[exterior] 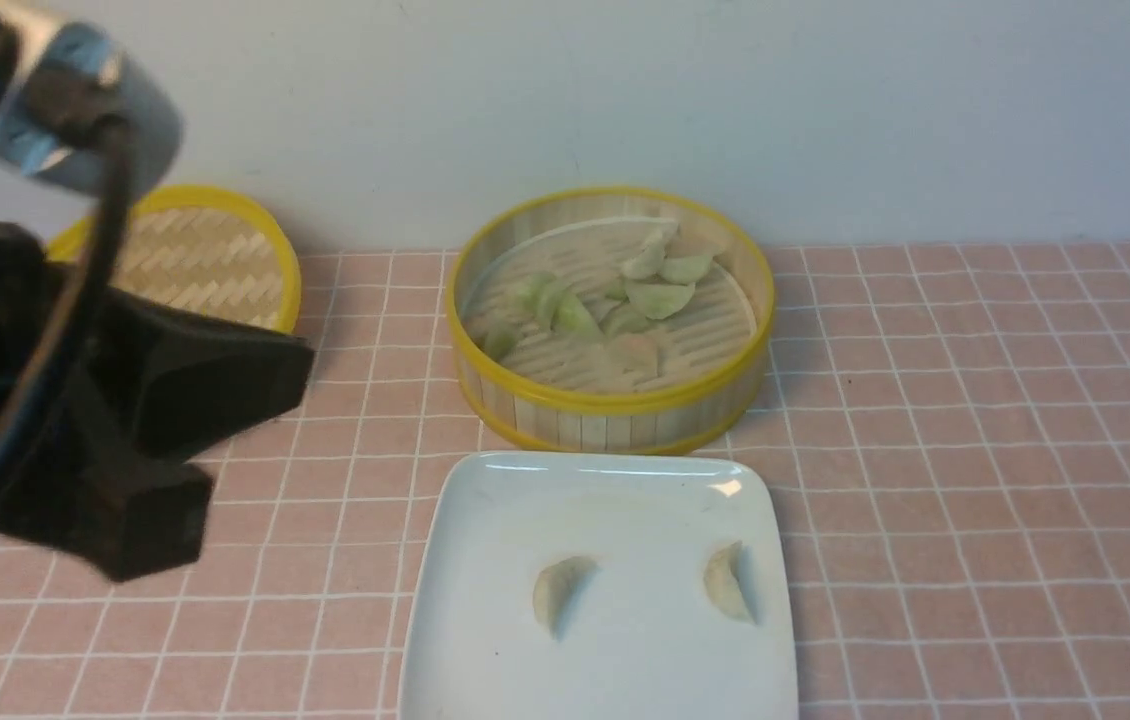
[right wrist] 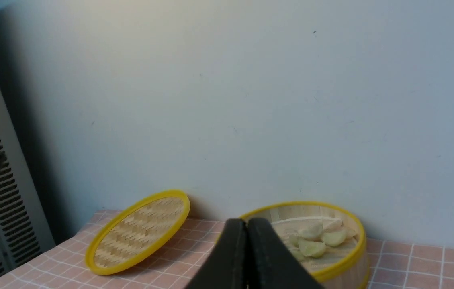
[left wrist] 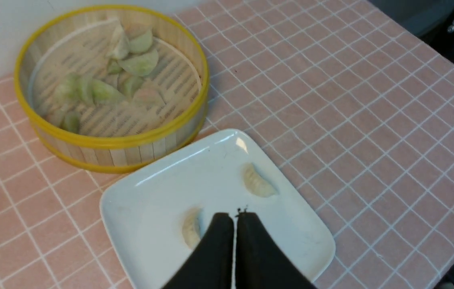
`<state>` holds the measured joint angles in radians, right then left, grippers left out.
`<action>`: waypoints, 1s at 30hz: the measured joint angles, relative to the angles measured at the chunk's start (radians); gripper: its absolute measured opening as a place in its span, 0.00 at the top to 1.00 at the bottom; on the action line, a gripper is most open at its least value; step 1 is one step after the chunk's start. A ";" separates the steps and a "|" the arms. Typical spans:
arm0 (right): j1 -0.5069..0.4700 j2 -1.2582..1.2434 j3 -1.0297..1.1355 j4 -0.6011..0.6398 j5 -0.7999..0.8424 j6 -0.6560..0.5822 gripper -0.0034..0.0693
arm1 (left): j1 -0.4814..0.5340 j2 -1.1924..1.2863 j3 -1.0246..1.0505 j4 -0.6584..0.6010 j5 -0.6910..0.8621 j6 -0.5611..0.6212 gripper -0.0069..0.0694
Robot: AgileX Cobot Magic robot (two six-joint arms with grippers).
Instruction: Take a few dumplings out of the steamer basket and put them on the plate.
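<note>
Two beige dumplings [exterior: 563, 590] lay apart on the plate [exterior: 485, 560]. The basket [exterior: 615, 415] sat just behind the plate, possibly touching it, and held the green dumplings [exterior: 660, 297]. Left gripper [left wrist: 235, 218] hung high to the left of the plate, jaws together, empty. Right gripper [right wrist: 247, 224] was raised well clear of the plate, jaws together, empty. The lid [exterior: 205, 255] stood tilted, behind and left of the plate.

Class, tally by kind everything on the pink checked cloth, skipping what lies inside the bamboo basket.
Round bamboo steamer basket, yellow rims: 1
Flat woven yellow-rimmed lid: 1
Glossy white square plate: 1
Beige crescent dumplings on the plate: 2
Total: 5
</note>
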<state>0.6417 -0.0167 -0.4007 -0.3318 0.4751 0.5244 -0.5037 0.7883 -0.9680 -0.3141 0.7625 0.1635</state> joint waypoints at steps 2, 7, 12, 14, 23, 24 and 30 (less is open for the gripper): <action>0.000 0.000 0.000 -0.001 0.001 0.000 0.97 | 0.000 -0.118 0.092 0.007 -0.059 -0.002 0.92; 0.000 0.000 0.000 -0.001 0.002 0.001 0.97 | 0.000 -0.335 0.265 0.011 -0.201 -0.002 0.92; 0.000 0.000 0.000 -0.004 0.004 0.001 0.97 | 0.000 -0.493 0.353 0.011 -0.224 -0.002 0.92; 0.000 0.000 0.000 -0.004 0.005 0.001 0.97 | 0.000 -0.527 0.370 0.011 -0.226 -0.002 0.92; 0.000 0.000 0.000 -0.004 0.005 0.001 0.97 | 0.000 -0.569 0.397 0.038 -0.225 0.017 0.92; 0.000 0.000 0.000 -0.004 0.005 0.003 0.97 | 0.000 -0.569 0.398 0.046 -0.225 0.025 0.92; 0.000 0.000 0.000 -0.004 0.005 0.003 0.97 | 0.030 -0.595 0.474 0.167 -0.267 0.023 0.92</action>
<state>0.6417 -0.0167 -0.4007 -0.3356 0.4803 0.5274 -0.4738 0.1934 -0.4935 -0.1476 0.4959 0.1862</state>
